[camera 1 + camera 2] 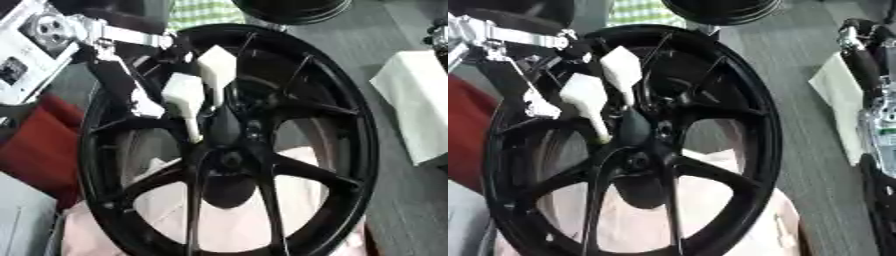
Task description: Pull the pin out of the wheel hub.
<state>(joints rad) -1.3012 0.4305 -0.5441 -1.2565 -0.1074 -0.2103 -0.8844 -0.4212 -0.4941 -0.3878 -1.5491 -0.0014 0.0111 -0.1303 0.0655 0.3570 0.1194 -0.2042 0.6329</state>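
Progress looks to be at the grasping stage, as far as I can judge: the left hand [188,90], silver and black with pale fingertip covers, reaches in from the upper left over the large black spoked alloy wheel [350,150] and has its fingers [183,97] lowered to the dark wheel hub [229,150] at the centre. Two pale fingertips stand close together with a narrow gap between them, pointing down at the hub; whether they already pinch something I cannot tell, since the pin itself is too dark and too small to pick out against the hub. No pin shows lifted clear of the wheel, so the pull itself seems not yet done.

The wheel fills most of both views, lying over a pale pink cloth [227,225] that shows through the gaps between its spokes. The spokes crowd close round the hub and leave the fingers little room, which is the chief obstacle to a straight pull.

The right hand [866,60] shows at the right edge of the right eye view, beside a white folded cloth [416,100] on the grey surface; its fingers are not readable. A second black wheel [293,10] sits at the far edge, and a red object [39,140] lies to the left of the wheel.
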